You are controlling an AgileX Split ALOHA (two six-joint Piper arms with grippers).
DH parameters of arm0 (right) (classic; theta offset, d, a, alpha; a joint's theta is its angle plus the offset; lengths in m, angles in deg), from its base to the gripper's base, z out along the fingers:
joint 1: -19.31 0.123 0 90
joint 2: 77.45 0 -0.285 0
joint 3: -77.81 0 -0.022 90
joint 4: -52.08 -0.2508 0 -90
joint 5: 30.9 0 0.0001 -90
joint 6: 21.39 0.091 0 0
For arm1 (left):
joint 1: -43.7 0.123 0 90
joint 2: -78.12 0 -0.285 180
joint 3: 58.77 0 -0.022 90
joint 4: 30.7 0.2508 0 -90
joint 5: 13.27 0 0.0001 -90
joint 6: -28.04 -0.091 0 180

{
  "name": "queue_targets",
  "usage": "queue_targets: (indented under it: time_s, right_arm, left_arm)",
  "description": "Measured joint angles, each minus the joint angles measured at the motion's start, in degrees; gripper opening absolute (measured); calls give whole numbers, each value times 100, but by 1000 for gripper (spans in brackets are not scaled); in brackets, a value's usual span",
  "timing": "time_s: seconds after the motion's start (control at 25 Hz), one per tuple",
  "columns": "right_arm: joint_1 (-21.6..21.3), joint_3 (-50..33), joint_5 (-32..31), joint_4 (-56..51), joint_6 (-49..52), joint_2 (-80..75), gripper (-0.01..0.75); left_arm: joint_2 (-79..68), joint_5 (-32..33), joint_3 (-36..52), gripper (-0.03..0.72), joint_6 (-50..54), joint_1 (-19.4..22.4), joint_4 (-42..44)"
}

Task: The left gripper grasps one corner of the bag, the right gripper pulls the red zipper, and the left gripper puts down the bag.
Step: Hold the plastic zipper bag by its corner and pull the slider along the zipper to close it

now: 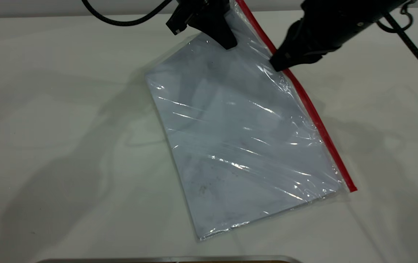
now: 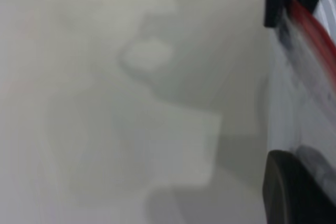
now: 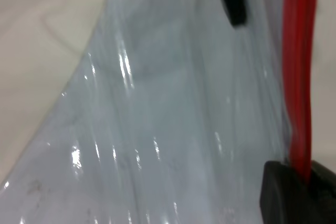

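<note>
— Bag (image 1: 245,138): where is it?

— On the white bench (image 1: 48,128), lying slantwise. Its near end rests on the bench; its far end is lifted, because my left hand (image 1: 227,42) holds it up by the corner (image 1: 240,14) at the far end of the zipper (image 1: 314,117).

— So the left hand is clamped on it?

— Yes, my narrow left fingers (image 1: 216,25) pinch the plastic at that far end, just beside the red strip.

— And your right hand?

— My right hand (image 1: 280,64) sits on the zipper, some way along from the lifted corner. In my right wrist view the red strip (image 3: 299,77) runs straight down between my fingertips (image 3: 286,192), so they are closed around it. The slider itself is hidden under them.

— What does the bag hold?

— Pale blue-white sheets, smudged, under wrinkled clear plastic that catches the light. The red strip runs down the bag's right edge to the near corner.
</note>
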Motion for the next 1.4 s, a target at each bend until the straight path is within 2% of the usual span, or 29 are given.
queue_targets:
  time_s: [0.28, 0.52, 1.0, 1.4]
  right_arm:
    - [-420, -68, -191, 180, 109, -16, 33]
    - [-747, -68, -636, 374, 588, -81, 35]
    - [-1248, -63, -1497, 2482, 3278, -81, 36]
    - [-1319, -52, -2550, 4380, 4988, -81, 41]
  left_arm:
    - [17, 0, -153, 52, 16, 16, -13]
    - [22, 0, -165, 52, 37, 28, 100]
    - [44, 0, -165, 52, 301, 28, 408]
    - [44, 0, -165, 51, 346, 28, 521]
